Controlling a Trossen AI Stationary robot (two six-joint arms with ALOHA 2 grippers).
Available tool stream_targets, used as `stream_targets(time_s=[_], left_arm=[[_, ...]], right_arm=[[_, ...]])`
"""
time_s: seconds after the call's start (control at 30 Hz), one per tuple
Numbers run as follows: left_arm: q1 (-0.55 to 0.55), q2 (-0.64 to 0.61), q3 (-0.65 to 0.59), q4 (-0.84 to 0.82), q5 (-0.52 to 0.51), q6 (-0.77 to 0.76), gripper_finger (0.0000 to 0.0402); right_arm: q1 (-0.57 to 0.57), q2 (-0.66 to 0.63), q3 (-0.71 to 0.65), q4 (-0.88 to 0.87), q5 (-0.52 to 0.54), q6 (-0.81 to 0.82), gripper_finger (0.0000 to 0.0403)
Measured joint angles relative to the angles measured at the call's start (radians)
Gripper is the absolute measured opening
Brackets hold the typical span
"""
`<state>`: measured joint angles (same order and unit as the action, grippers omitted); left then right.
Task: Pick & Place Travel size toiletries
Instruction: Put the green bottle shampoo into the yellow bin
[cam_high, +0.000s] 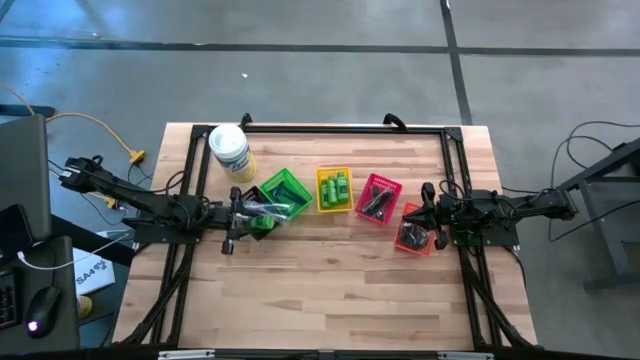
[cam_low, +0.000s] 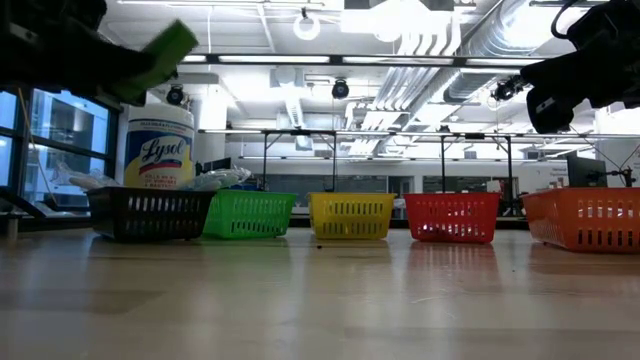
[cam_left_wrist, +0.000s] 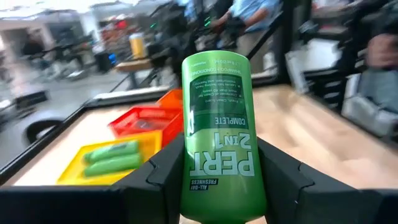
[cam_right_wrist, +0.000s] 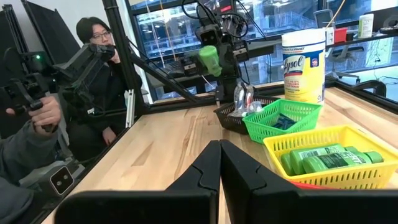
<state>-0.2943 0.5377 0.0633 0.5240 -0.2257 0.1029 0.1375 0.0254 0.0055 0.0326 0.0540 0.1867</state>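
Observation:
My left gripper (cam_high: 250, 218) hovers beside the black basket (cam_high: 258, 207), shut on a bright green mini bottle (cam_left_wrist: 217, 137), which also shows from above as the green bottle (cam_high: 263, 222). In the low view that bottle (cam_low: 165, 55) is high above the table. More green bottles (cam_right_wrist: 326, 160) lie in the yellow basket (cam_high: 334, 189). Dark items lie in the red basket (cam_high: 377, 197). My right gripper (cam_right_wrist: 219, 163) is shut and empty; from above it (cam_high: 432, 216) hangs over the orange basket (cam_high: 413, 230). My left gripper pinches the green bottle between its two fingers (cam_left_wrist: 163, 177), one on each side of the printed body (cam_left_wrist: 214, 180). The bottle lies along the fingers and its far end (cam_left_wrist: 214, 62) sticks out past them. It is lifted clear of the table, tilted upward in the low view.
Five small baskets stand in a row across the table's middle: black, green (cam_high: 286, 192), yellow, red, orange. A white Lysol tub (cam_high: 230, 150) stands behind the black one. A person (cam_right_wrist: 99, 68) sits beyond the table's near edge. Bare wood (cam_high: 330, 290) lies toward the near edge.

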Motion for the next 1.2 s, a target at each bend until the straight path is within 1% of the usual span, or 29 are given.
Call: stream_targets(time_s=[0.13, 0.27, 0.67, 0.73, 1.03, 1.2], left_arm=[[0.001, 0.001, 0.000, -0.026, -0.068, -0.003, 0.0147], [0.000, 0.000, 0.036, -0.031, -0.090, -0.008, 0.0147], [0.000, 0.002, 0.226, -0.304, -0.108, -0.002, 0.0146], [0.000, 0.002, 0.245, -0.319, -0.109, -0.002, 0.0146], [0.000, 0.002, 0.246, -0.334, -0.110, 0.002, 0.0146], [0.000, 0.002, 0.246, -0.338, -0.110, -0.023, 0.0145]], right_arm=[[0.000, 0.000, 0.000, 0.001, 0.018, 0.014, 0.0003], [0.000, 0.000, 0.000, 0.002, 0.030, 0.019, 0.0003], [0.000, 0.000, 0.000, 0.001, 0.033, 0.025, 0.0002], [0.000, 0.000, 0.000, 0.001, 0.033, 0.026, 0.0002], [0.000, 0.000, 0.000, 0.002, 0.033, 0.027, 0.0002], [0.000, 0.000, 0.000, 0.004, 0.034, 0.043, 0.0002]])
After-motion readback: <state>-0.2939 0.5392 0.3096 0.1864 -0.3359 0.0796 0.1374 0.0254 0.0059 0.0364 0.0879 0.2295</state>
